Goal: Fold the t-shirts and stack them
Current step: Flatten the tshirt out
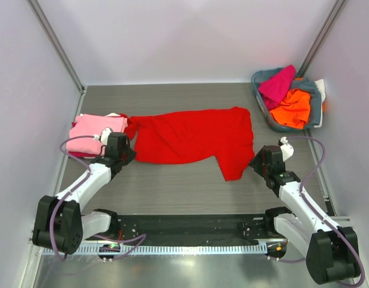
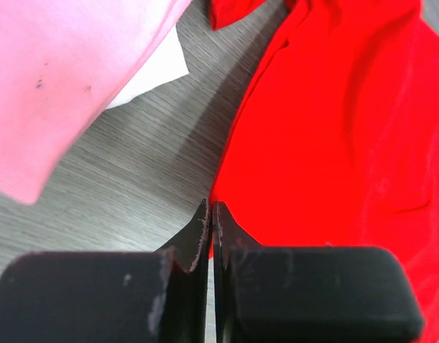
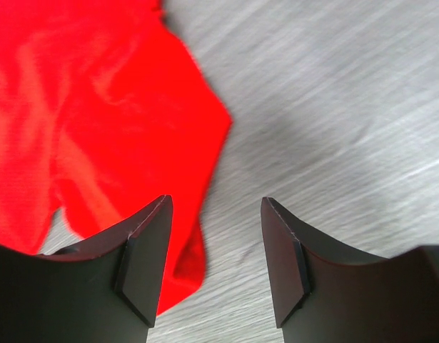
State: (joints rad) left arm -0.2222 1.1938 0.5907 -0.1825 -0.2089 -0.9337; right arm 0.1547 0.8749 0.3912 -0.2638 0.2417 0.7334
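A bright red t-shirt lies spread out across the middle of the table, partly crumpled. At its left edge my left gripper is shut, with a sliver of the red hem pinched between the jaws. My right gripper is open just above the table at the shirt's lower right corner. Its left finger hangs over the red cloth and its right finger is over bare table. A folded pink t-shirt lies at the far left, with a white one showing under it.
A grey-blue basket stands at the back right. It holds a magenta shirt, an orange shirt and a bit of white cloth. Walls close in the table on the left, back and right.
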